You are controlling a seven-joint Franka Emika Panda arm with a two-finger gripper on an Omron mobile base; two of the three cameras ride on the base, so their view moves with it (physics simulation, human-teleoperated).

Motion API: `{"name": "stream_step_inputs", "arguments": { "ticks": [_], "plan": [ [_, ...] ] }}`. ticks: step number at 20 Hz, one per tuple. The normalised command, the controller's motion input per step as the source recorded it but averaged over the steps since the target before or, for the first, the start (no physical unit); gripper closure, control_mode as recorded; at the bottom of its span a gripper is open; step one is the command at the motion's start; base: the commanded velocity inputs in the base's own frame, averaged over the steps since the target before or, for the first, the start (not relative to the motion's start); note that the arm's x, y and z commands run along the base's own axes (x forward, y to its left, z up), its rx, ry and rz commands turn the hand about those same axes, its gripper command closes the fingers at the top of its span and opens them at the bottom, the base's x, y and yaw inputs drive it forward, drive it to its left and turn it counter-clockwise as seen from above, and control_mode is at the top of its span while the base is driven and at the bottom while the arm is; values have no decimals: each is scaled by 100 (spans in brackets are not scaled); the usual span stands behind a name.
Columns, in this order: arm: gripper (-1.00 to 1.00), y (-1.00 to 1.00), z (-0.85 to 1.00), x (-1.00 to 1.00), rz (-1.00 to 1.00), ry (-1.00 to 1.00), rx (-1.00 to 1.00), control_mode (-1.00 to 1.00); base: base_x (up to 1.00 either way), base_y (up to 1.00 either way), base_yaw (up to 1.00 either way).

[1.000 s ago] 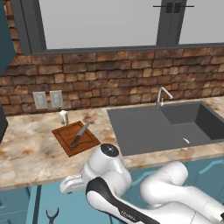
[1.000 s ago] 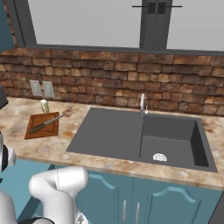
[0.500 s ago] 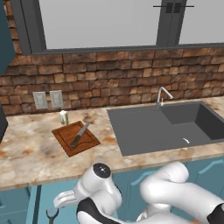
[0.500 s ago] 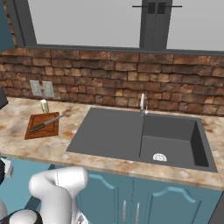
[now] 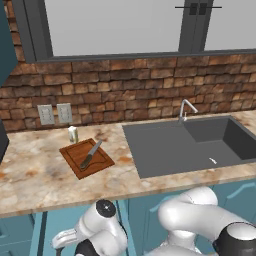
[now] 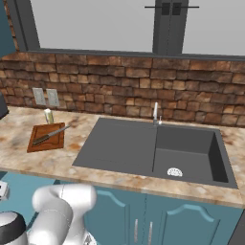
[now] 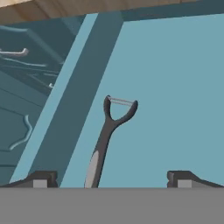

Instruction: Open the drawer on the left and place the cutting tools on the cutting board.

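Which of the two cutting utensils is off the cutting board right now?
The dark Y-headed utensil, lying in the open teal drawer just ahead of the open tool. The silver-bladed knife already lies on the cutting board.

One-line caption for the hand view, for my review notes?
Open gripper poised above a dark Y-shaped peeler lying on the floor of the open teal drawer.

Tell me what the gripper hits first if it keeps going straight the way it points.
Most likely the dark-handled peeler lying on the floor of the open drawer. It sits just ahead of the open gripper, slightly left of centre. Depth is unclear, so the fingertips could reach the drawer floor beside it.
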Motion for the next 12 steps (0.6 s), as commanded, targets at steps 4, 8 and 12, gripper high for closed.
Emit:
{"name": "stream_step_inputs", "arguments": {
  "ticks": [4,8,12],
  "plan": [
    [-100,26,-27,0,0,0,-2,-100,0,0,0],
    [-100,15,-38,0,0,2,-2,-100,0,0,0],
    [-100,7,-42,2,0,4,0,-100,0,0,0]
  ]
}}
